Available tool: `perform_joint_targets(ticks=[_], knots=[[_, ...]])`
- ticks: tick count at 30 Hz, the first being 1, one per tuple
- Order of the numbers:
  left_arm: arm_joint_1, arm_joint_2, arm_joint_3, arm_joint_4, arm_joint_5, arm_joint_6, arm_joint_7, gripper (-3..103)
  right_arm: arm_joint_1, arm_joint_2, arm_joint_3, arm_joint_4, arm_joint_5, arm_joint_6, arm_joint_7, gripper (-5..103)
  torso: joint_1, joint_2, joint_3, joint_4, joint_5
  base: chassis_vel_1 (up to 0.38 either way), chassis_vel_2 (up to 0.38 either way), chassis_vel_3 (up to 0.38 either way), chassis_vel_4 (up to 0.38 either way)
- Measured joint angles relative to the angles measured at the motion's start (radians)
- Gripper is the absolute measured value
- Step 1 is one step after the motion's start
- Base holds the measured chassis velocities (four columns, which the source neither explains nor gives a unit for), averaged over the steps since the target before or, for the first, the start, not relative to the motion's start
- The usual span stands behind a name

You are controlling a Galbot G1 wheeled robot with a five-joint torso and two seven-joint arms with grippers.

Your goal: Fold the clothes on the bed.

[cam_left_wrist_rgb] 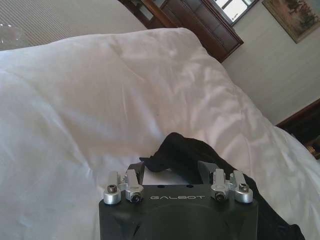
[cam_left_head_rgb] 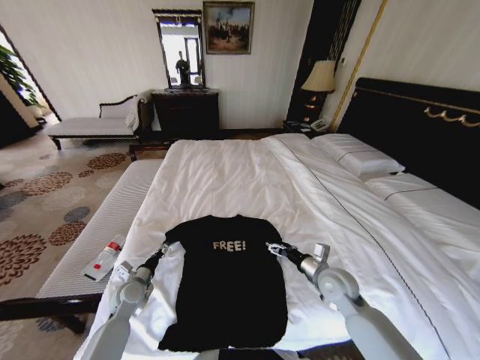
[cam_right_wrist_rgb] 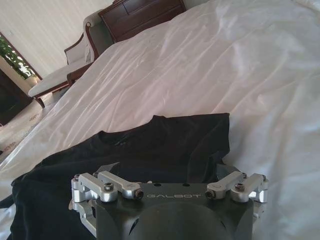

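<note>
The clothes are a single black T-shirt (cam_left_head_rgb: 229, 289) with white "FREE!" lettering, lying flat near the foot of the bed (cam_left_head_rgb: 240, 180), collar toward the far wall. My left gripper (cam_left_head_rgb: 160, 250) sits at the shirt's left shoulder edge. In the left wrist view this gripper (cam_left_wrist_rgb: 171, 172) stands open, with white duvet between its fingers and a bunched black sleeve (cam_left_wrist_rgb: 177, 150) just beyond them. At the shirt's right shoulder edge is my right gripper (cam_left_head_rgb: 274, 247). Its wrist view shows that gripper (cam_right_wrist_rgb: 165, 172) open over the black cloth (cam_right_wrist_rgb: 150, 147).
A pale striped bench (cam_left_head_rgb: 97, 232) runs along the bed's left side with a small white and red item (cam_left_head_rgb: 103, 261) on it. Pillows (cam_left_head_rgb: 360, 157) and a dark headboard (cam_left_head_rgb: 420, 127) stand at the right. A dark dresser (cam_left_head_rgb: 186, 112) and a chaise (cam_left_head_rgb: 90, 126) line the far wall.
</note>
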Motion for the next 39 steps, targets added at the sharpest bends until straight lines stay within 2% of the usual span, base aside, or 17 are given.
perform_joint_targets(ticks=[7,16,23,27,29,32,33,37,38,39], knots=[[0.048,0.009,-0.012,-0.023,0.034,-0.002,0.013,62,0.118,0.008,-0.103,-0.056,0.012,-0.01,0.009,100,0.0,0.0,0.0,-0.0001,-0.0005,0.0,0.0,0.0,0.0],[0.082,0.003,-0.02,-0.08,0.064,-0.004,0.017,62,0.266,0.103,-0.268,-0.153,0.088,-0.04,0.062,100,0.0,0.0,0.0,-0.0001,-0.0002,0.0,0.0,0.0,0.0],[0.093,0.003,-0.022,-0.096,0.079,-0.004,0.017,62,0.305,0.132,-0.308,-0.186,0.125,-0.037,0.06,100,0.0,0.0,0.0,0.0,-0.0003,0.0,0.0,0.0,0.0],[0.101,0.002,-0.016,-0.108,0.099,-0.004,0.016,62,0.322,0.133,-0.326,-0.209,0.151,-0.026,0.031,100,0.0,0.0,0.0,-0.0002,-0.0003,0.0,0.0,0.0,0.0],[0.102,0.002,-0.016,-0.112,0.102,-0.004,0.016,62,0.329,0.138,-0.333,-0.232,0.126,-0.012,0.026,100,0.0,0.0,0.0,-0.0002,-0.0003,0.0,0.0,0.0,0.0],[0.107,0.003,-0.018,-0.124,0.104,-0.004,0.015,63,0.348,0.15,-0.38,-0.333,-0.111,0.074,0.027,100,0.0,0.0,0.0,0.0,0.0,0.0,0.0,0.0,0.0],[0.108,0.003,-0.02,-0.126,0.104,-0.004,0.014,63,0.349,0.148,-0.389,-0.344,-0.154,0.081,0.03,100,0.0,0.0,0.0,-0.0001,0.0,0.0,0.0,0.0,0.0],[0.111,0.004,-0.024,-0.129,0.104,-0.004,0.014,63,0.335,0.139,-0.397,-0.326,-0.194,0.084,0.032,100,0.0,0.0,0.0,-0.0003,-0.0001,0.0,0.0,0.0,0.0],[0.111,0.004,-0.024,-0.13,0.104,-0.004,0.015,63,0.331,0.138,-0.399,-0.32,-0.201,0.089,0.033,103,0.0,0.0,0.0,-0.0003,-0.0001,0.0,0.0,0.0,0.0],[0.111,0.004,-0.024,-0.13,0.104,-0.004,0.014,63,0.328,0.135,-0.403,-0.315,-0.208,0.102,0.033,100,0.0,0.0,0.0,-0.0003,-0.0001,0.0,0.0,0.0,0.0]])
